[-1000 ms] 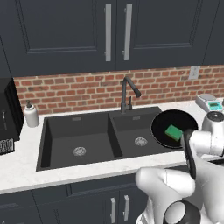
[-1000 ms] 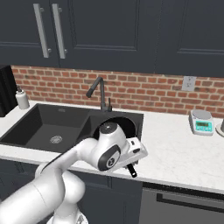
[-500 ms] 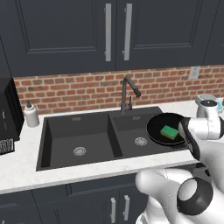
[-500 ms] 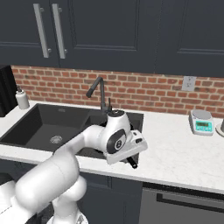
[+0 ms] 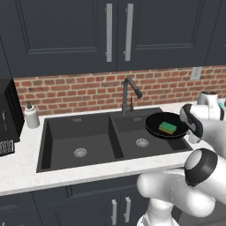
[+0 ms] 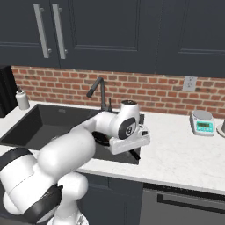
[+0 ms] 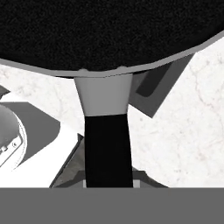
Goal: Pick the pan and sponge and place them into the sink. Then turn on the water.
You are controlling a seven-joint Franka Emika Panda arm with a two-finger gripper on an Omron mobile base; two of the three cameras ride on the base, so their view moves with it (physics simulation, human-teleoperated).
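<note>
The round black pan [image 5: 160,122] hangs in the air over the right rim of the black double-basin sink [image 5: 43,149]. The green sponge [image 5: 167,128] lies inside the pan. My gripper [image 5: 189,131] is shut on the pan's black handle [image 7: 107,148], just right of the pan. From the right base, the hand [image 6: 130,141] covers most of the pan [image 6: 101,139], and the handle's end [image 6: 136,154] pokes out below it. The hand view looks along the handle to the pan's rim [image 7: 109,72], with white marble counter underneath. The dark faucet [image 5: 128,94] stands behind the basins with no stream.
A white soap bottle [image 5: 31,115] stands on the counter left of the sink, beside a black appliance [image 5: 8,115]. A small scale [image 6: 202,123] sits on the marble counter at the right, below a wall outlet [image 6: 190,83]. Dark cabinets hang above.
The arm has swung up, carrying the pan with the sponge leftward toward the right basin. The grip on the handle stays the same.
</note>
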